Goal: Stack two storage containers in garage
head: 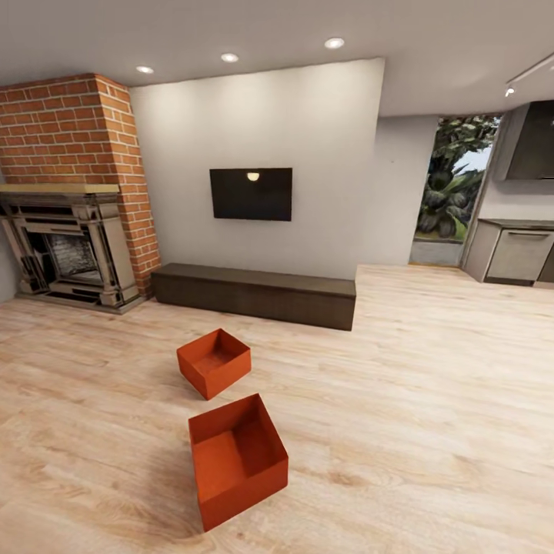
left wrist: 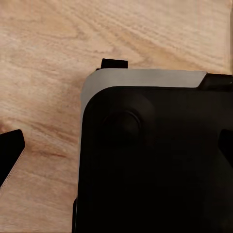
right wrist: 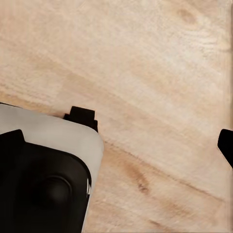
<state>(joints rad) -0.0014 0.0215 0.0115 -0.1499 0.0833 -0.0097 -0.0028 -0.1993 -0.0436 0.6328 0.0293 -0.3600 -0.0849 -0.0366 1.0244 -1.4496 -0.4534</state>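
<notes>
Two bins on wood floor (head: pixel 431 400), near (head: pixel 237 458) & far (head: pixel 214 362), apart, before cabinet (head: pixel 258 294). Grippers' state: open, empty.

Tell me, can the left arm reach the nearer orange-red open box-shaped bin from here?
Probably not yet. The nearer orange-red bin sits open and unobstructed on the wood plank floor, but looks ahead of the arms; drive closer first.

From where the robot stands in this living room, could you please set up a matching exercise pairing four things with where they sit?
Things:
1. nearer storage container
2. farther storage container
3. TV
4. fireplace

Places:
A. mounted on the white wall above the low cabinet
B. in the brick corner at the head view's left
C. on the wood floor, closest to the camera
D. on the wood floor, towards the cabinet

Pairs: 1-C, 2-D, 3-A, 4-B
</notes>
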